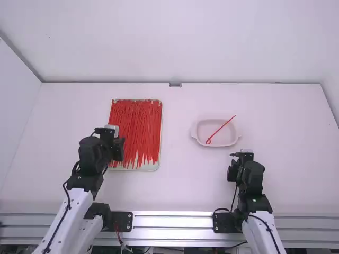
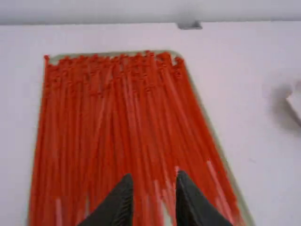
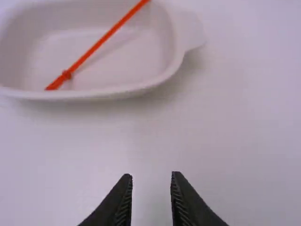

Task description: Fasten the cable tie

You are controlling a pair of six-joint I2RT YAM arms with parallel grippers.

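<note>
Tray [image 1: 151, 167] packed with loose red cable ties [image 1: 135, 132] sits left of tabletop centre. Left gripper [image 2: 151, 181] hovers over tray's near edge, fingers apart, nothing between them. White dish [image 1: 225, 143] sits right of centre. Single looped cable tie [image 1: 221, 127] lies in dish, tail slanting over far right rim. Right gripper [image 3: 150, 181] hangs above bare tabletop, near side of dish, fingers apart, empty.
</note>
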